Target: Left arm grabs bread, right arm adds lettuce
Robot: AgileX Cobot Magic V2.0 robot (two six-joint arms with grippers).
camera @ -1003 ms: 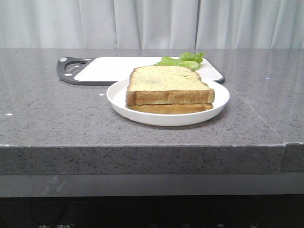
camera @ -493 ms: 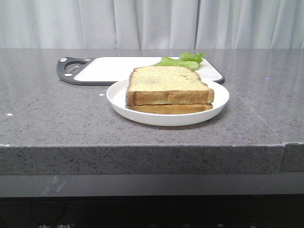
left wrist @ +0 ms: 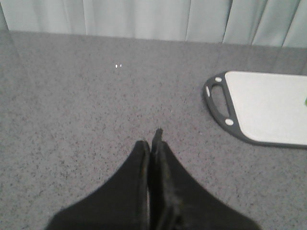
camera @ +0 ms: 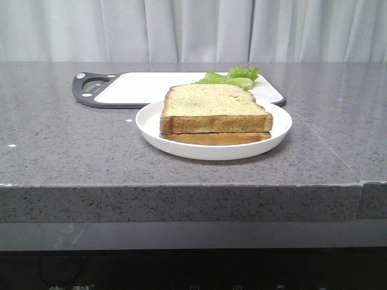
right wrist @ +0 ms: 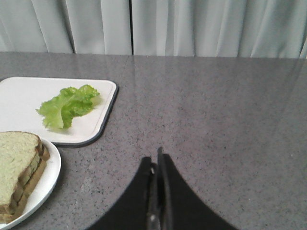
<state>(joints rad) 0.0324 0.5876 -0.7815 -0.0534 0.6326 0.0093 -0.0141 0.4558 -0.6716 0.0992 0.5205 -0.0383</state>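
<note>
The bread (camera: 214, 109), a thick toasted slice with a golden crust, lies on top of a thinner slice (camera: 217, 138) on a white plate (camera: 151, 124) in the middle of the counter. It also shows in the right wrist view (right wrist: 17, 165). The lettuce (camera: 233, 77) lies on the white cutting board (camera: 145, 87) behind the plate, and shows in the right wrist view (right wrist: 67, 105). My left gripper (left wrist: 151, 141) is shut and empty over bare counter, left of the board (left wrist: 268, 108). My right gripper (right wrist: 156, 160) is shut and empty over bare counter, right of the plate (right wrist: 45, 184) and the board (right wrist: 96, 124).
The grey speckled counter (camera: 72, 151) ends in a front edge near the camera. A pale curtain (camera: 193, 30) hangs behind it. The board has a dark rim with a handle (camera: 91, 84) at its left end.
</note>
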